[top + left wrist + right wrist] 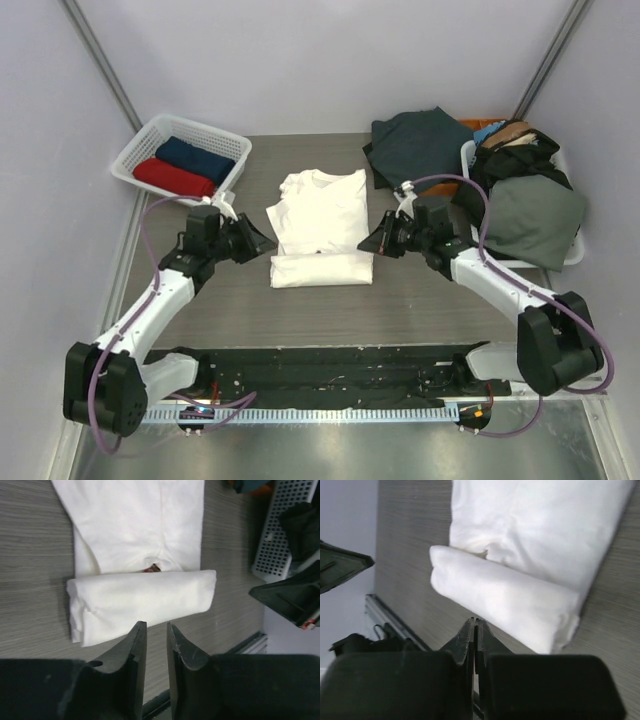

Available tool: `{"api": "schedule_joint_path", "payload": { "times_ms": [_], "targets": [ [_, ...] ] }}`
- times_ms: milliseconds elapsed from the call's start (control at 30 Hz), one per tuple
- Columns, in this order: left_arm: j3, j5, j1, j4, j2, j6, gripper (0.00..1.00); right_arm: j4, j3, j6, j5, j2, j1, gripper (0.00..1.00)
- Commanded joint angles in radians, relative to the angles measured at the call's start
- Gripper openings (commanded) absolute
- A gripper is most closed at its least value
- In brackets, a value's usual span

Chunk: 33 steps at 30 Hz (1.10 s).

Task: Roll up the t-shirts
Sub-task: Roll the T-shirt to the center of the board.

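A cream-white t-shirt (pixel 322 210) lies flat mid-table, its near end rolled into a thick roll (pixel 320 270). My left gripper (pixel 268 242) hovers just off the roll's left end. In the left wrist view its fingers (pixel 156 625) stand a narrow gap apart with nothing between them, short of the roll (pixel 145 602). My right gripper (pixel 368 245) sits at the roll's right end. In the right wrist view it (pixel 475 621) is shut on nothing, just clear of the roll (pixel 505 597). A rolled red t-shirt (pixel 172 177) and a navy one (pixel 208 157) lie in the basket.
The white lattice basket (pixel 140 150) stands at the back left. At the back right a heap of dark clothes (pixel 415 140) and a grey-green garment (pixel 535 215) spill over another white basket (pixel 575 250). A black rail (pixel 320 365) runs along the near edge.
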Motion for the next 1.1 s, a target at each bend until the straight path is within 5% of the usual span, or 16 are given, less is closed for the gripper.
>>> {"api": "schedule_joint_path", "payload": {
  "times_ms": [0,100,267,800,967,1067],
  "targets": [
    [-0.103,0.149,-0.090,0.209,0.031,-0.081,0.18,0.314,-0.074,0.162,-0.206,0.078,0.059,0.01],
    [-0.135,0.169,-0.174,0.395,0.111,-0.141,0.03,0.406,-0.069,0.204,-0.196,0.144,0.119,0.01],
    [-0.136,0.205,-0.206,0.578,0.258,-0.191,0.00,0.570,-0.086,0.272,-0.206,0.244,0.142,0.01],
    [-0.027,0.140,-0.147,0.621,0.657,-0.138,0.00,0.748,-0.060,0.295,-0.209,0.653,0.110,0.01],
    [-0.123,0.123,-0.060,0.659,0.648,-0.166,0.00,0.905,-0.152,0.373,-0.280,0.675,-0.002,0.01],
    [-0.163,0.123,-0.020,0.659,0.602,-0.145,0.00,0.847,-0.180,0.340,-0.298,0.619,-0.053,0.01]
  ]
}}
